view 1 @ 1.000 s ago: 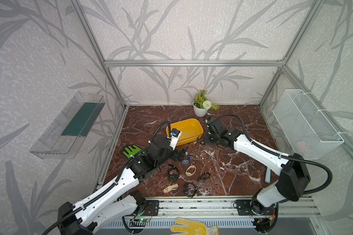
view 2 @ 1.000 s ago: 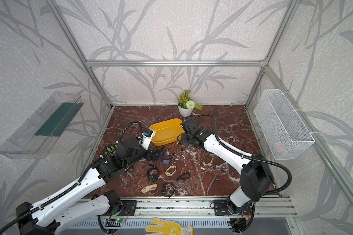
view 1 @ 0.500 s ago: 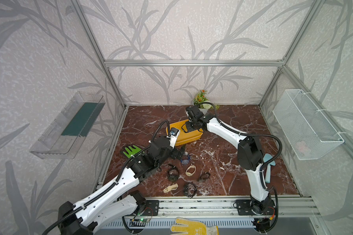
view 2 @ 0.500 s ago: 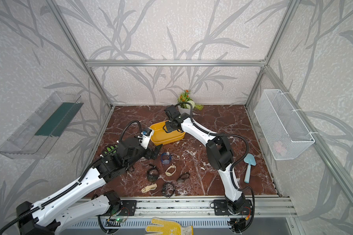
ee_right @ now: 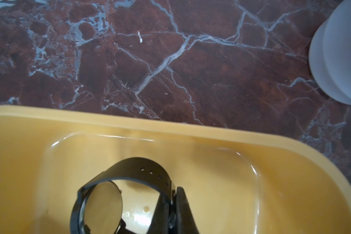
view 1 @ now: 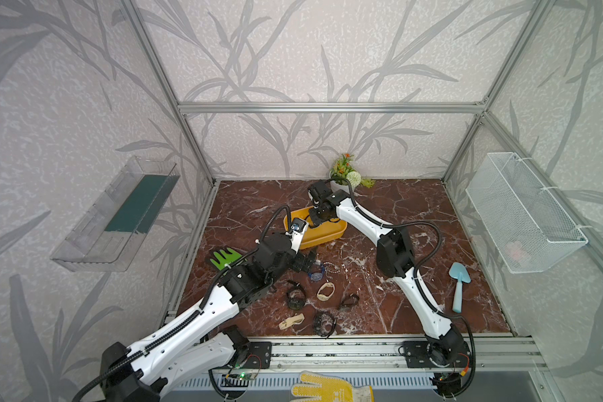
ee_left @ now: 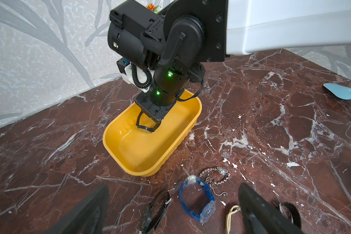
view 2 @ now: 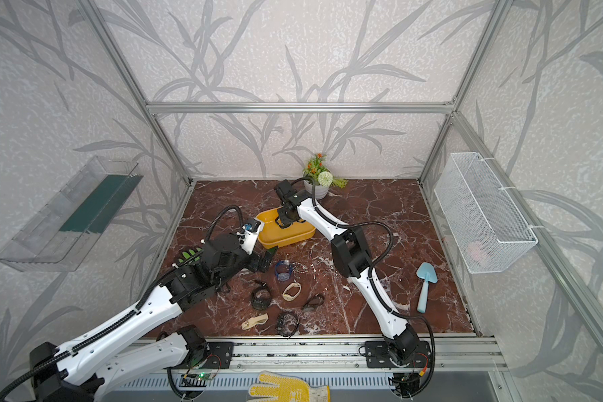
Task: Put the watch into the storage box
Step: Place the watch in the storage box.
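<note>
Right fingers (ee_right: 180, 208) are pinched tight on the strap of the black watch (ee_right: 130, 178). It hangs right under them, down inside the yellow storage box (ee_left: 142, 154), though it's hard to tell if its face actually touches the floor. The box's walls sit all around those fingers. Left fingers (ee_left: 257, 212) are spread wide with nothing in them, near the box's short end. A blue watch (ee_left: 197, 200) and other loose ones lie on the marble worktop (ee_left: 272, 121) just past their tips.
</note>
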Controlling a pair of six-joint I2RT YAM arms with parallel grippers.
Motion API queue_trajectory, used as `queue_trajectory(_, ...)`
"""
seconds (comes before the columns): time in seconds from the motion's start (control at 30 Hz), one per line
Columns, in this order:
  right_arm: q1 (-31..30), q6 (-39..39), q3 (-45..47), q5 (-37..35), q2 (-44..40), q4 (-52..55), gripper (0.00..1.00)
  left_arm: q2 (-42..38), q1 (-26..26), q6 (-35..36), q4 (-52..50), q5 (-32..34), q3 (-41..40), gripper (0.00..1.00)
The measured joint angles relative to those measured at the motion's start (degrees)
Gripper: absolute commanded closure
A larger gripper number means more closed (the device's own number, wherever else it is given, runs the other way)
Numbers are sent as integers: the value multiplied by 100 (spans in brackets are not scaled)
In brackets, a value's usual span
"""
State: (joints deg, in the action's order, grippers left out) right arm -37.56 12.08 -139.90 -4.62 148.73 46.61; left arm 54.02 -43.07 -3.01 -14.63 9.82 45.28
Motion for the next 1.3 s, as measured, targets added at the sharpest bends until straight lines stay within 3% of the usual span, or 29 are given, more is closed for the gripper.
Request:
queue_trajectory(0.2, 59, 17, -479, -7, 404, 258, 93, 192, 0, 0, -129, 68, 42, 3)
queue_trajectory(0.6, 92, 31, -793, -37, 553, 588, 55, 201, 0, 2, -133, 85, 44, 3)
queue_trajectory(0.67, 92, 28, -833, -35, 483, 610, 48, 201, 0, 0, -136, 83, 44, 3)
queue_trajectory(0.9, 92, 39, -675, -20, -341, 616, 40, 177, 0, 2, -133, -4, 44, 3)
queue_trajectory(1.0, 92, 81, 229, 39, -1290, 275, 14, 122, 0, 2, -129, -146, 44, 3)
queue_trajectory(1.03, 92, 103, 719, 66, -1703, 83, 11, 103, 0, 2, -127, -214, 44, 3)
queue_trajectory(1.3, 181, 310, 4240, 278, -4317, -1368, 9, 22, 0, 2, -63, -732, 44, 3)
